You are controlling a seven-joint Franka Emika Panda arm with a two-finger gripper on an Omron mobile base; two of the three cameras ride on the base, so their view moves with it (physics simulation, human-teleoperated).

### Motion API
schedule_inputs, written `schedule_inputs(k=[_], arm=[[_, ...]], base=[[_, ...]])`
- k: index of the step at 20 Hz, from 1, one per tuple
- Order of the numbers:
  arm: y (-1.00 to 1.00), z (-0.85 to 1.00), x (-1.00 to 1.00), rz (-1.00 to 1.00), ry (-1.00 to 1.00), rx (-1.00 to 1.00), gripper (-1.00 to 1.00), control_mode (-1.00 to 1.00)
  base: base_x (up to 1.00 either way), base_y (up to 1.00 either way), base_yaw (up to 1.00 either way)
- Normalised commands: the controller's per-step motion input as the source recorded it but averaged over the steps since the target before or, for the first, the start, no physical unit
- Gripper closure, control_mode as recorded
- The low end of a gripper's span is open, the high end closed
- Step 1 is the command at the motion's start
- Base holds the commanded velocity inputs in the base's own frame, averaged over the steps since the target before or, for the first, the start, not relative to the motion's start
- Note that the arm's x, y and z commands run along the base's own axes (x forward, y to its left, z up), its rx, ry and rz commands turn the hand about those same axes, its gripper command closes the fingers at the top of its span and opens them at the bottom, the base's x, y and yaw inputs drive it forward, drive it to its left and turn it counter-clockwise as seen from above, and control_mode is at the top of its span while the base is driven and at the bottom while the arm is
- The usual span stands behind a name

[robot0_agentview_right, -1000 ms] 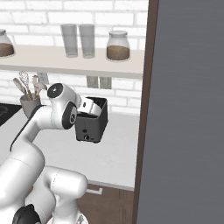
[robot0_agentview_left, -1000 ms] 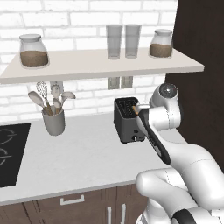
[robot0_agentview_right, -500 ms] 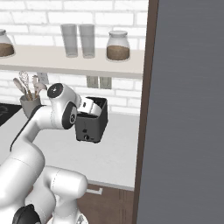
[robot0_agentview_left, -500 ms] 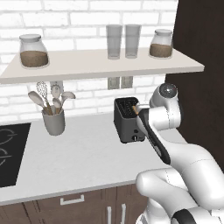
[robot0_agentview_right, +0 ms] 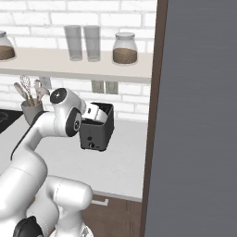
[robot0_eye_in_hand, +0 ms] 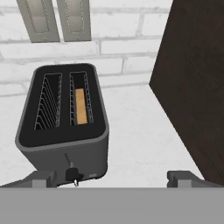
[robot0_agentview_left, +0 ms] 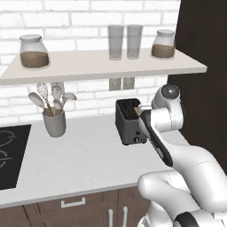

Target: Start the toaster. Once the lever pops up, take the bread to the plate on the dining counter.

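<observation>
The dark grey toaster (robot0_agentview_left: 130,122) (robot0_agentview_right: 97,132) (robot0_eye_in_hand: 61,131) stands on the white worktop near the brick wall. The bread (robot0_eye_in_hand: 81,106) sits low in its right-hand slot, with only its tan top edge showing; the other slot is empty. A small dark knob (robot0_eye_in_hand: 72,174) sits low on the toaster's narrow near face. My gripper (robot0_eye_in_hand: 113,179) hovers in front of the near end of the toaster, open, with nothing between its fingers (robot0_eye_in_hand: 43,178). The hand (robot0_agentview_right: 95,112) is set back from the toaster's top. The plate and the dining counter are out of view.
A tall dark cabinet panel (robot0_agentview_left: 199,44) (robot0_agentview_right: 199,115) (robot0_eye_in_hand: 197,87) stands close on the toaster's right. A grey utensil pot (robot0_agentview_left: 55,122) and a black cooktop (robot0_agentview_left: 9,155) lie to the left. Above hangs a shelf (robot0_agentview_left: 102,66) with jars and glasses.
</observation>
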Motion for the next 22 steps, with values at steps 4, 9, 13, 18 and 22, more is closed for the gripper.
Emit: schedule_inputs(k=[4,9,13,18,22], arm=[[0.00,0.00,0.00,0.00,0.00,0.00,-1.00,-1.00],[0.00,0.00,0.00,0.00,0.00,0.00,-1.00,-1.00],[0.00,0.00,0.00,0.00,0.00,0.00,-1.00,-1.00],[0.00,0.00,0.00,0.00,0.00,0.00,-1.00,-1.00],[0.00,0.00,0.00,0.00,0.00,0.00,-1.00,-1.00]], base=[[0.00,0.00,0.00],[0.00,0.00,0.00],[0.00,0.00,0.00],[0.00,0.00,0.00],[0.00,0.00,0.00]])
